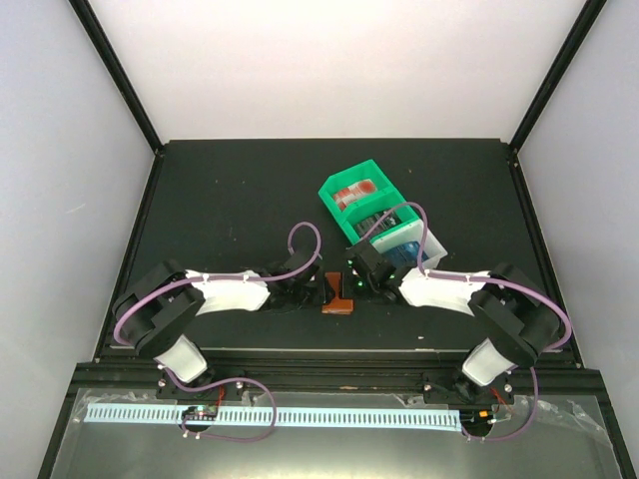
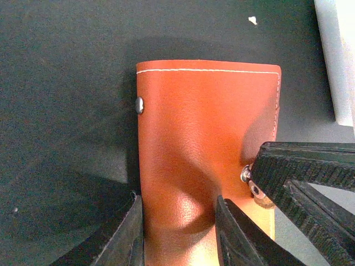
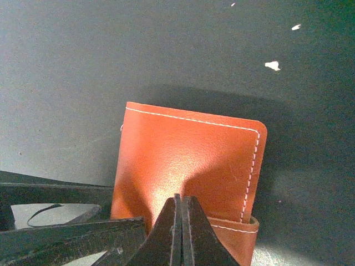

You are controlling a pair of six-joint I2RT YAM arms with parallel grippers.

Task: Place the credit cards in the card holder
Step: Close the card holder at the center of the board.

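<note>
**A:** Nearest in the left wrist view, how does the left gripper (image 2: 178, 235) stand?

**B:** Partway closed, at the bottom of the frame. One of its fingers (image 2: 128, 235) sits at the left edge of the card holder (image 2: 205, 127). The other presses on the leather face, and the leather bows up between them. That reads as a pinch, likely meant to steady the holder and perhaps gape its mouth.

**A:** And the right gripper (image 3: 181, 221)?

**B:** Closed tight, its fingers touching, with nothing visible between them. Its tip lies over the holder's near edge, at lower centre of the right wrist view. In the left wrist view it comes in from the lower right, just beside the snap stud (image 2: 244, 174). It is probably there for the strap, but whether it has caught it cannot be told.

**A:** Where is the holder?

**B:** Held up off the dark desk (image 1: 240, 200), at the centre of the top view, between the two grippers.

**A:** And farther back?

**B:** Red credit cards (image 1: 356, 192) sit in a green bin (image 1: 344, 176), above and right of centre. Neither gripper holds a card, so opening the holder looks like the step in hand.
</note>
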